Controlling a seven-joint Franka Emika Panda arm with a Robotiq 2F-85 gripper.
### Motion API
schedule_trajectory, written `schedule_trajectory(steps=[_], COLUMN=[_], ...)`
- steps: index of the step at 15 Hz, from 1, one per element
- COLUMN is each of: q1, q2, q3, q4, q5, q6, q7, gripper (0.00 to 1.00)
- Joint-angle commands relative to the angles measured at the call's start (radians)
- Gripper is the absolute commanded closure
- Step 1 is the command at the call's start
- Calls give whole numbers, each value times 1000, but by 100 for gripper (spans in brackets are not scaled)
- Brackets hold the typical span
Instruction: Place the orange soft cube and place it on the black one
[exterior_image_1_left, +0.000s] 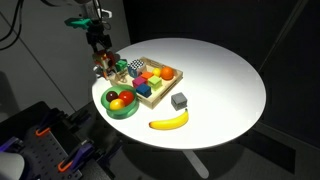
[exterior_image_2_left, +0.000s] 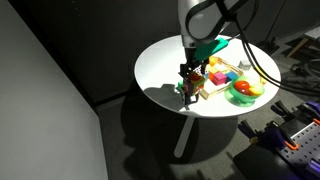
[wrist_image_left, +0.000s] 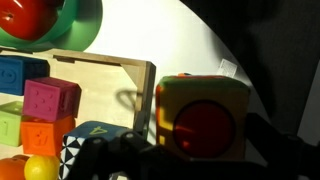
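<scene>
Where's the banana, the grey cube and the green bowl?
banana (exterior_image_1_left: 169, 121): exterior view, middle of its curve.
grey cube (exterior_image_1_left: 179, 100): exterior view, top face.
green bowl (exterior_image_1_left: 122, 115): exterior view, front wall.

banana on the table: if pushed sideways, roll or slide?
The banana lies flat on its curve, so it would probably slide and pivot, not roll. Its skin looks smooth, so a pinch might slip. A push toward the grey cube, close beside it, could knock that too.

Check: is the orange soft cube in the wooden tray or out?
In: the wrist view shows the orange soft cube inside the wooden tray, among its blocks.
</scene>
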Motion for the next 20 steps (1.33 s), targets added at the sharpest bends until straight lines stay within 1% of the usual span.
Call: schedule_trajectory(steps=[1, 5, 9, 13, 20], q1=[-27, -51, -68, -73, -115], q2=[-41, -63, -85, -114, -173], q3=[20, 42, 52, 42, 22], q4=[-10, -19, -26, -40, -60], q5=[33, 81, 124, 130, 146], q6=[-33, -33, -36, -29, -33], q7=[-46, -117, -160, -127, -102], gripper=[0, 0, 0, 0, 0])
